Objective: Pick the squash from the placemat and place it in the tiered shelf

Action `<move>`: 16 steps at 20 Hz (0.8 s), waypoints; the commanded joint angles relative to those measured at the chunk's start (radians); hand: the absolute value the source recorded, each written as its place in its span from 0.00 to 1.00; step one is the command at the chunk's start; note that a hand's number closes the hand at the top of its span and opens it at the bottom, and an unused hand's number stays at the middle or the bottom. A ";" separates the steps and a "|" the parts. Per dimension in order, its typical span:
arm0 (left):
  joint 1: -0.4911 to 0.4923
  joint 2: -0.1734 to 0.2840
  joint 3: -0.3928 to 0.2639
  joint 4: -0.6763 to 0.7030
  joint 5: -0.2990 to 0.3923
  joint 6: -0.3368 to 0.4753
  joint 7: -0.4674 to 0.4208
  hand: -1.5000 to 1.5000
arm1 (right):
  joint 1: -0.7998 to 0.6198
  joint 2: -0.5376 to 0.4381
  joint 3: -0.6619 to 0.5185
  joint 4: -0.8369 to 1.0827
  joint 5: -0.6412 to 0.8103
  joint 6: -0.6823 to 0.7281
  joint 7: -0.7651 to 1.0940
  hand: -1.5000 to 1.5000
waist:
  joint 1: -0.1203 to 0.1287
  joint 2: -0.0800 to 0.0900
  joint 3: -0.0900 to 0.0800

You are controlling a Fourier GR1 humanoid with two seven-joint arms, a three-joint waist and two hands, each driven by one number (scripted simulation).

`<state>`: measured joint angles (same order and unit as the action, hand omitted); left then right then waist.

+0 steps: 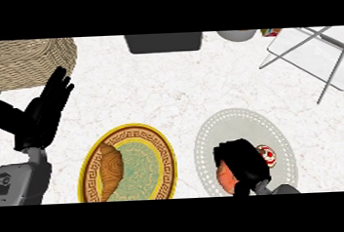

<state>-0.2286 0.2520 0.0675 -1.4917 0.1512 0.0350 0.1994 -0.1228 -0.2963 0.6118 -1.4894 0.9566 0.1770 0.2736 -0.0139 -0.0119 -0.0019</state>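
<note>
Fingers of our right hand curl downward over the squash, which lies on the placemat at its lower part. We see only an orange-red sliver of the squash at the hand's left edge and its red-and-white end at the right; the hand hides the rest, so we cannot tell whether the grasp is fully closed around it.

We list the remaining items from largest to smallest:

1. Counter: pale, speckled, and the surface that carries everything.
2. Shelf: a tiered wire frame with a pale panel, at the upper right, well apart from the placemat. This is the destination.
3. Basket: woven, at the upper left.
4. Plate: gold-rimmed with a green centre, just beside the placemat on its left, with a brown item on its left half.
5. Left hand: open, fingers straight and slightly spread, resting near the left edge.
6. Dark box: at the top edge.

Handling notes: we judge the squash to be stiff, smooth-skinned and moderately heavy for its size, so it may slip or roll. We recommend wrapping the fingers and thumb around its broadest part, on opposite sides, and lifting it clear of the placemat before travelling to the shelf.
</note>
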 commanded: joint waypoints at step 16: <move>-0.018 0.013 0.013 -0.020 -0.022 0.016 0.026 0.50 | 0.360 -0.255 -0.516 -0.917 -0.714 -0.004 -0.190 1.00 | -0.014 0.011 0.002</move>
<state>-0.2256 0.2573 0.0773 -1.5245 0.1432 0.0474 0.2299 0.2261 -0.5215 0.2849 -2.2827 0.4207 0.1387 0.0339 -0.0316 -0.0055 -0.0001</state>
